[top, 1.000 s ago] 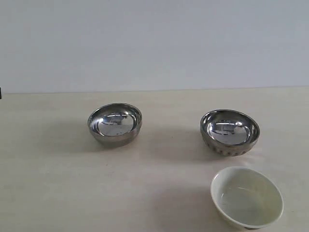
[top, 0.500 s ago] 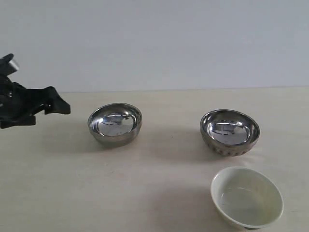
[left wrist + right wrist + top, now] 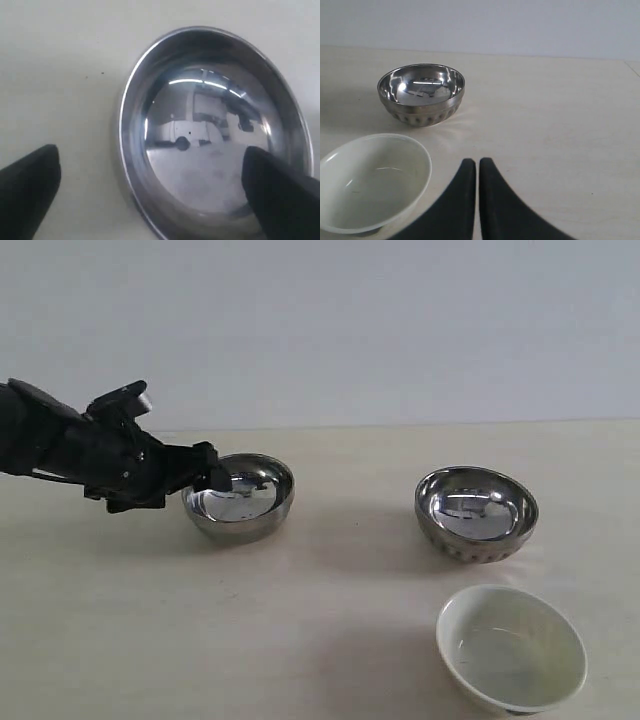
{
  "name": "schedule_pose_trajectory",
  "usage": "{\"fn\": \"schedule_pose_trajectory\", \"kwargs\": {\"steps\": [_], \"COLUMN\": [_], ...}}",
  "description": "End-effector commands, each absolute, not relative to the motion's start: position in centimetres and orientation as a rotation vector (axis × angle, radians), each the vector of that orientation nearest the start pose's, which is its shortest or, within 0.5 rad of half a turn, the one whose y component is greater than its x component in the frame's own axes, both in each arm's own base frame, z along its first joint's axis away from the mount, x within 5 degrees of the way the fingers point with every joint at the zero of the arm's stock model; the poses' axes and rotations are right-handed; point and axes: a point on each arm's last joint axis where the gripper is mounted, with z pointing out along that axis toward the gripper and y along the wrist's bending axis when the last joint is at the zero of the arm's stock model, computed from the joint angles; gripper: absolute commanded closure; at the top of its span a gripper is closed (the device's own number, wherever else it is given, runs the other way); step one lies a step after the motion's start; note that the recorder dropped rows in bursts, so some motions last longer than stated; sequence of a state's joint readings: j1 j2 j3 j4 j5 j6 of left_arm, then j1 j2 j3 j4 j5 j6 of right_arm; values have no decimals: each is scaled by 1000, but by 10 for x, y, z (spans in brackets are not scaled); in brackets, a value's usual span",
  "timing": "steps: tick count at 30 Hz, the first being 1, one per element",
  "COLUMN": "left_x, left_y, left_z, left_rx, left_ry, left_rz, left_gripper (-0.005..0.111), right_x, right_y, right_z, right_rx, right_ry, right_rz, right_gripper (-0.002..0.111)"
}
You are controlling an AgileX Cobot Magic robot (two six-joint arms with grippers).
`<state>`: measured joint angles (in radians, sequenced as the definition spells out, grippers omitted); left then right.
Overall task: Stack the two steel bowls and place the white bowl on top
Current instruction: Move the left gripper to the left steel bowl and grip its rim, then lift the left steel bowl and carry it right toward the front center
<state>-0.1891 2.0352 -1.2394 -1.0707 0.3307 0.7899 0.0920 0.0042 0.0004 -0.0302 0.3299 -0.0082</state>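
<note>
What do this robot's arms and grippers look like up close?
The left arm is matte black and bulky, with a small silvery patch near its wrist. The left gripper and right gripper end in smooth black fingers that taper to rounded tips. No cables show.

No readable text, labels, brands or numbers on bowls, table or arms.

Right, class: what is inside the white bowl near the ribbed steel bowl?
Nothing: the white bowl shows a bare glossy inside in the exterior and right wrist views. What lies under it is hidden. The ribbed steel bowl beside it holds only reflections.
</note>
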Motion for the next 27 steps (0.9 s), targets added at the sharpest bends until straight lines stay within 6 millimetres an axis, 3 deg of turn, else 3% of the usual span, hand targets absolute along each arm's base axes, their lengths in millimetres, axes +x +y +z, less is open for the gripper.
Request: {"fn": "schedule_pose_trajectory", "kwargs": {"steps": [1,8,11,21,22,27], "left_x": [419,425,427,426,426,423], "left_y": [-113,-114,-113,-115,-116,-119], "left_z": [132,115,112,113,113,112], "left_rx": [-4,-33,-44,-67,-63,-42], "left_ry": [2454,2475,2473,2480,2484,2507], "left_rz": [-523,-516,-499,-541,-551,-602], "left_gripper": [16,17,25,98,103,103], "right_x": [54,54,54,54,54,54], "right_y": [4,4,4,4,4,4], "right_z": [184,184,184,184,184,184], "right_rx": [-108,-108,-108,-108,-108,-108], "right_ry": [1802,1802,1802,1802,1802,1802], "right_rz": [26,26,26,26,26,26], "right_gripper": [108,108,108,108,108,108]}}
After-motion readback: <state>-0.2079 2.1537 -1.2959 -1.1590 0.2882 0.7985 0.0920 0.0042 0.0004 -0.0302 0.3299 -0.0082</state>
